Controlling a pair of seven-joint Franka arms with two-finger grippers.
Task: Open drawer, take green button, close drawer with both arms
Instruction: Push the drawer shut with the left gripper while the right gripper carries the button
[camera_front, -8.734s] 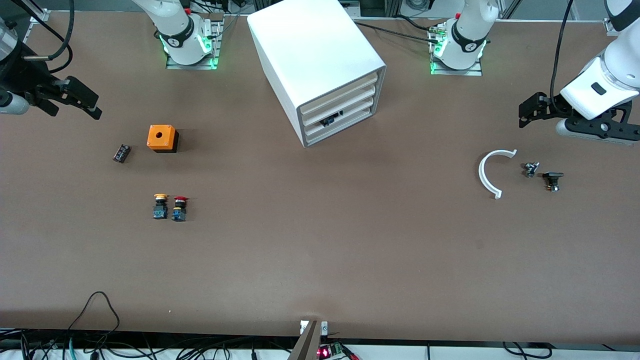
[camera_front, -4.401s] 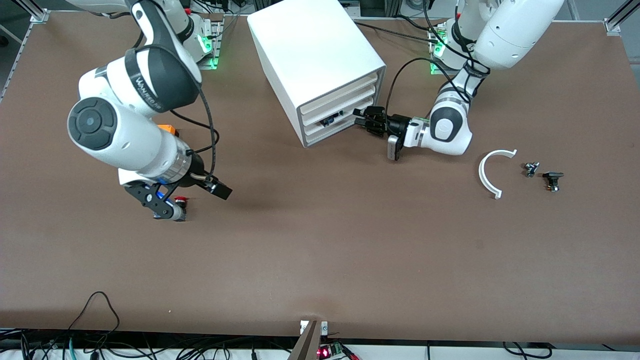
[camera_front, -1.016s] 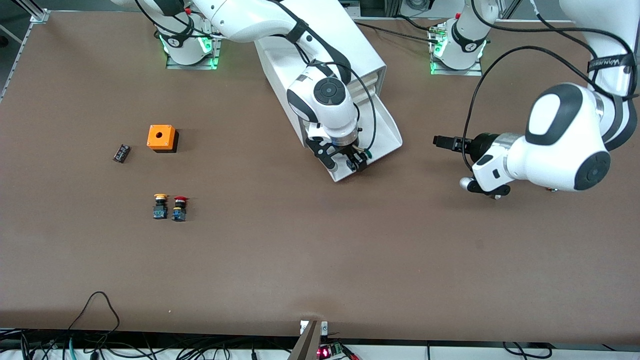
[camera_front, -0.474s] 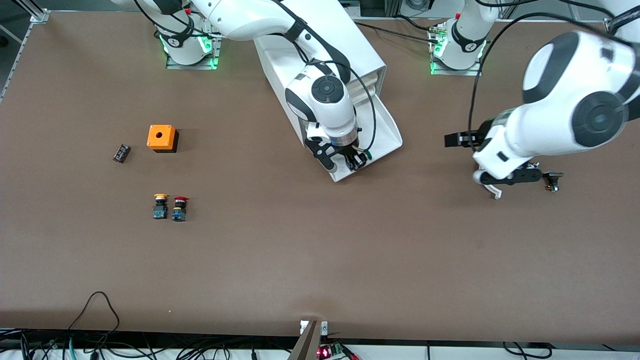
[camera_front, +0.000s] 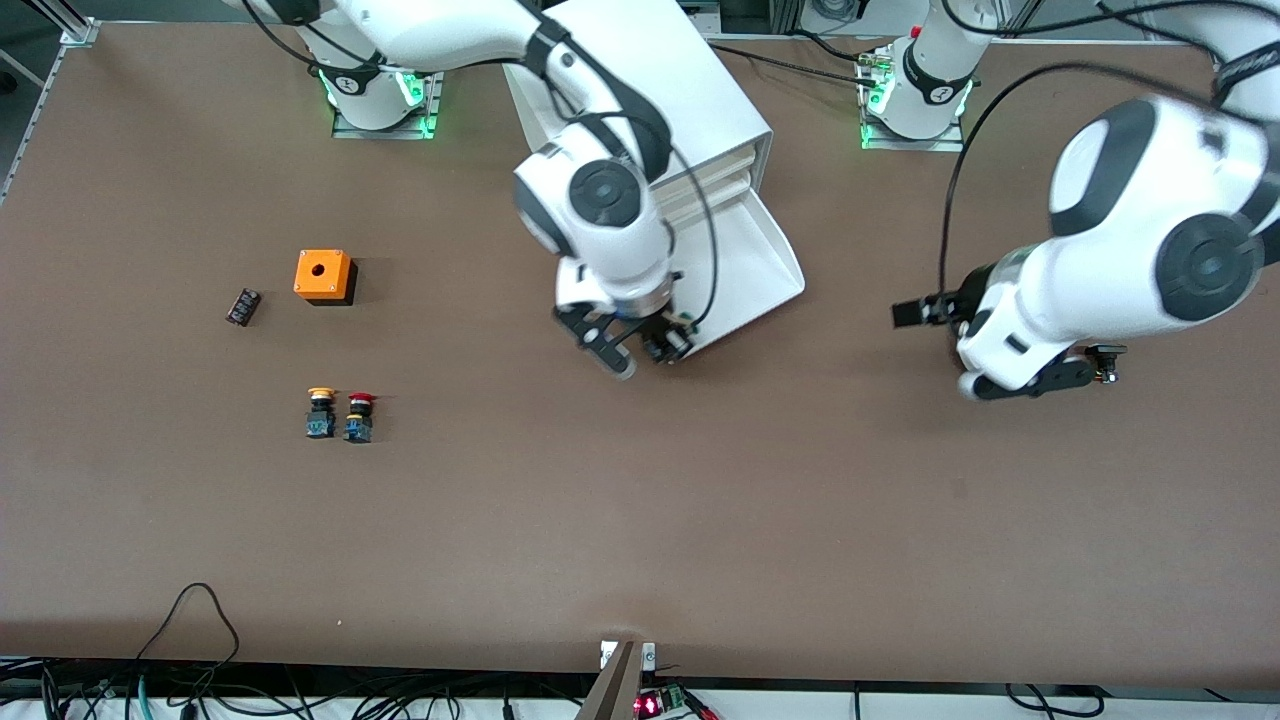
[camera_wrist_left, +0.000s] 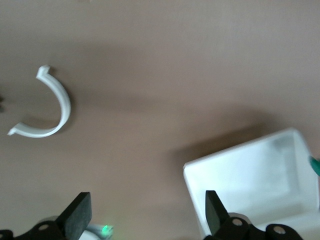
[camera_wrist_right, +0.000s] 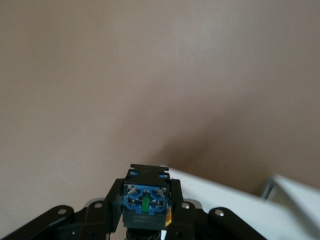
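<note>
The drawer (camera_front: 765, 265), the lowest in the white cabinet (camera_front: 700, 95), stands pulled out toward the front camera. Its white corner shows in the left wrist view (camera_wrist_left: 250, 175) and its rim in the right wrist view (camera_wrist_right: 235, 202). My right gripper (camera_front: 640, 348) hangs over the drawer's front corner at the right arm's end, shut on the button (camera_front: 670, 338). The button's blue-black body (camera_wrist_right: 146, 197) sits between the right gripper's (camera_wrist_right: 145, 210) fingers, its green part showing. My left gripper (camera_front: 915, 314) hovers open and empty (camera_wrist_left: 145, 220) over the table beside the drawer, toward the left arm's end.
An orange box (camera_front: 323, 275), a small black part (camera_front: 242, 306), a yellow-capped button (camera_front: 320, 412) and a red-capped button (camera_front: 359, 416) lie toward the right arm's end. A white curved piece (camera_wrist_left: 50, 107) and a black part (camera_front: 1105, 355) lie by the left arm.
My right gripper has shut on the button, lifted it out of the drawer and moved it over the drawer's front corner. The left arm has shifted a little.
</note>
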